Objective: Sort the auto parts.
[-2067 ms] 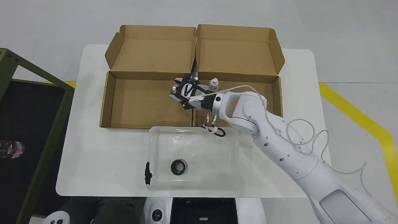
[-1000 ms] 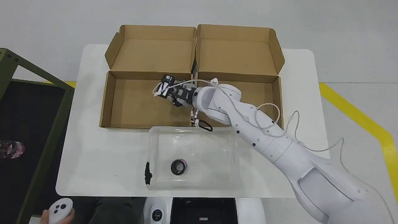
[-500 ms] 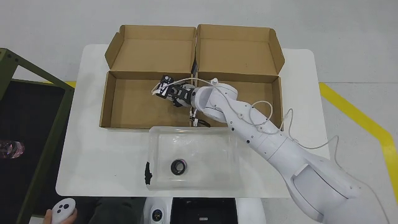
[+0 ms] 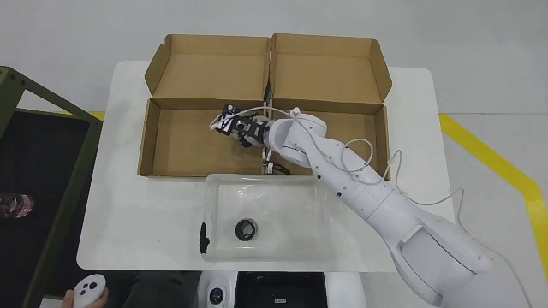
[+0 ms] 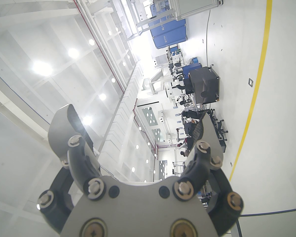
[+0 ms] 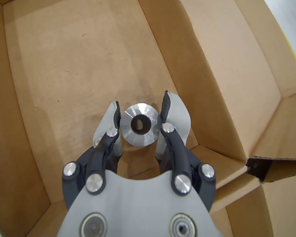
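Observation:
My right gripper (image 6: 140, 108) is opening around a silver metal bushing (image 6: 128, 130) with a dark centre hole, which sits between the pads. It hangs above the bare floor of the left cardboard box (image 6: 76, 57), close to that box's right wall. From above, the right gripper (image 4: 225, 124) sits over the right part of the left cardboard box (image 4: 184, 141). A dark ring part (image 4: 248, 228) lies in the clear plastic bin (image 4: 265, 181). My left gripper (image 5: 137, 114) is open, holds nothing and points out into the room.
A second cardboard box (image 4: 351, 128) adjoins on the right, both with lids (image 4: 214, 64) folded back. A small black part (image 4: 204, 239) sits at the bin's left front corner. A dark green cart (image 4: 34, 162) stands left of the white table (image 4: 137, 214).
My right arm carried the bushing leftward from the wall between the two boxes to over the left box. Over the last half second it has barely moved.

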Controlling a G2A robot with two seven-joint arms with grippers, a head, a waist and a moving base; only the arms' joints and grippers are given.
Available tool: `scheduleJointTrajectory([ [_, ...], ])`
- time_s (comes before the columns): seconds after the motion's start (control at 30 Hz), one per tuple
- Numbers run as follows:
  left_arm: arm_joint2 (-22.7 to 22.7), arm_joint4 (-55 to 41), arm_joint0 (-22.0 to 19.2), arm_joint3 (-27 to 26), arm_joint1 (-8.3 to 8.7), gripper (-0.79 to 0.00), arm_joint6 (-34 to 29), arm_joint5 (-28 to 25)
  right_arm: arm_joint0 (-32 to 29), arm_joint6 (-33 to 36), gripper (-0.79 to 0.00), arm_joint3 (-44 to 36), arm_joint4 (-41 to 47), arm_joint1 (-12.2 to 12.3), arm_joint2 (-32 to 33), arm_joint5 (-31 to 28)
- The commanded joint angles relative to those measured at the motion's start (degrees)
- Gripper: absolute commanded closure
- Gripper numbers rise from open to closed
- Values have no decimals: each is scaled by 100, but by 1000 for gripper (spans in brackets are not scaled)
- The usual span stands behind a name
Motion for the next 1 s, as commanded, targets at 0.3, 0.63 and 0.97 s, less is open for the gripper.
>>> scheduleJointTrajectory([
  [0.3, 0, 0, 0, 0, 0, -785, 0, 0, -173, -45, -369, -752, -327, 83, 283, -205],
  [0.63, 0, 0, 0, 0, 0, -785, 0, 0, -681, 59, -369, -2008, -553, 293, 699, -717],
  [0.97, 0, 0, 0, 0, 0, -785, 0, 0, -1455, 189, -372, -3274, -748, 510, 961, -1331],
])
